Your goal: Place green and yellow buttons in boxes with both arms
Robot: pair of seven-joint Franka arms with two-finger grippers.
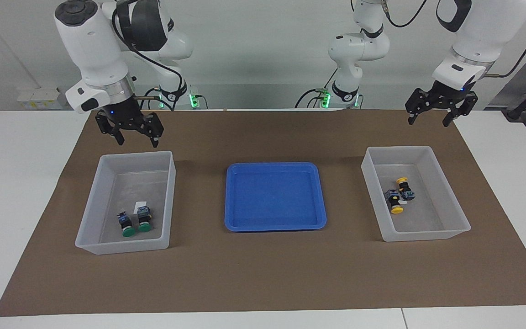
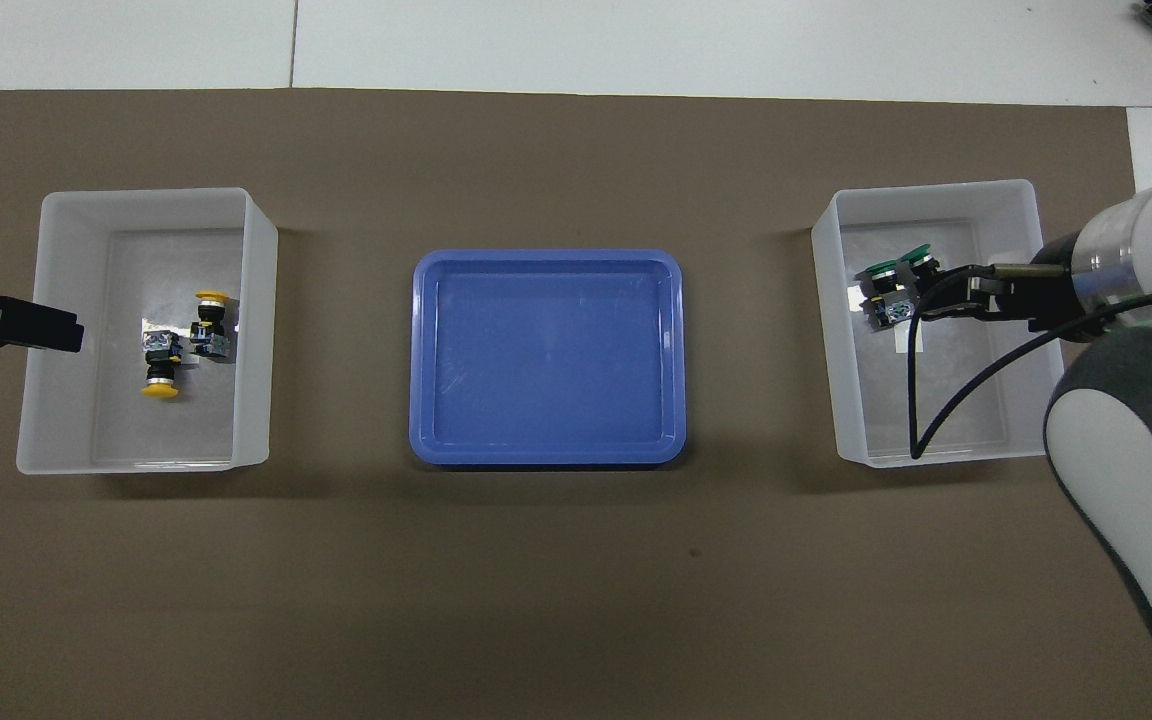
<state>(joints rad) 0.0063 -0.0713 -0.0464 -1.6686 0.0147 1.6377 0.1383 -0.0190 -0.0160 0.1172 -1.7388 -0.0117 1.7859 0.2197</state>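
Facing view: both arms raised, right end effector (image 1: 136,138) and left end effector (image 1: 429,120) open, empty.

Count of items on the table. Boxes: two, one (image 1: 90,228) toward the right arm's end and one (image 1: 454,208) toward the left arm's end. Green buttons: two, the first (image 1: 128,225) and the second (image 1: 144,219), lying side by side in the box at the right arm's end. Yellow buttons: two, the first (image 1: 395,201) and the second (image 1: 404,186), lying together in the box at the left arm's end. Buttons in total: four. Blue tray (image 1: 244,171): one, between the boxes. Brown mat (image 1: 263,274): one, under all three containers. Arms: two. Grippers: two, the right gripper (image 1: 136,138) and the left gripper (image 1: 428,120).
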